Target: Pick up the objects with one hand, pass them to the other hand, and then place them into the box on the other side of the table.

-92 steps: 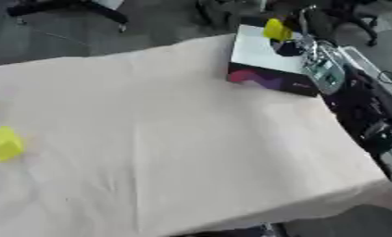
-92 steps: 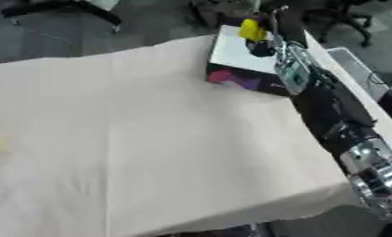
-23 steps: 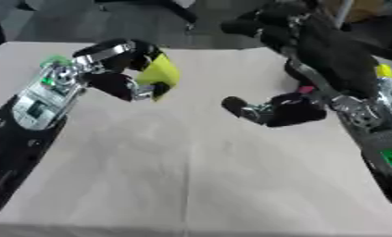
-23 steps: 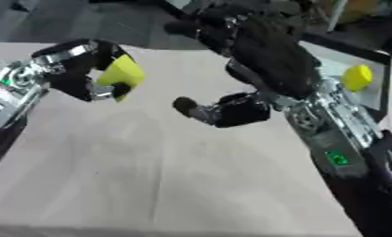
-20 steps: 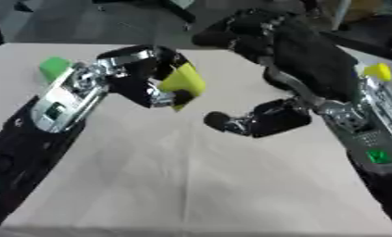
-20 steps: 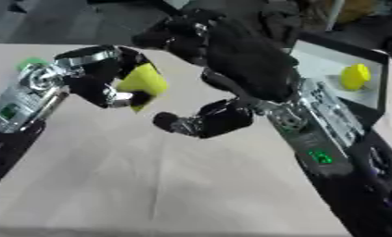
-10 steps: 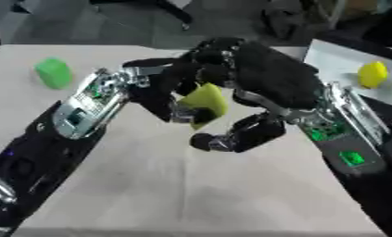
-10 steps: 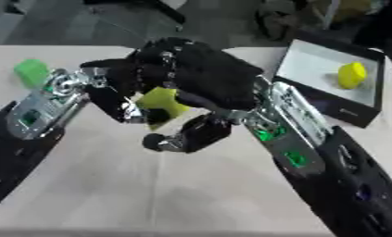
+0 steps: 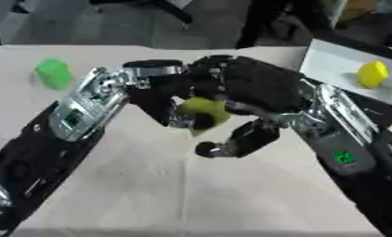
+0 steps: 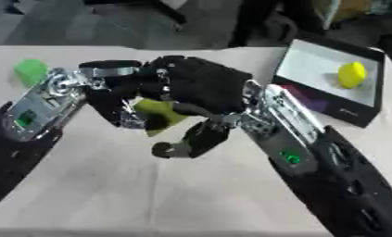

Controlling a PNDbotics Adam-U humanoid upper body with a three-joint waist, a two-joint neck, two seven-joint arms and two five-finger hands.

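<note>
Both hands meeting above the middle of the table (image 9: 150, 185), which is draped in a pale cloth. Yellow-green block (image 9: 203, 111) caught between them, off the cloth. Left hand (image 9: 162, 99) curled round the block from the left side, fingers wrapped on it. Right hand (image 9: 256, 90) closed in over the block from the right and above, fingers arched across its top, thumb (image 9: 231, 143) hanging below and curled under; actual contact of the right fingers with the block hidden by the hand itself. Green block (image 9: 53, 73) sitting alone on the cloth at far left, well apart from the hands. Box (image 10: 369, 118) at the far right edge of the table, dark-walled, pale inside. Yellow piece (image 10: 351, 75) lying inside the box.
</note>
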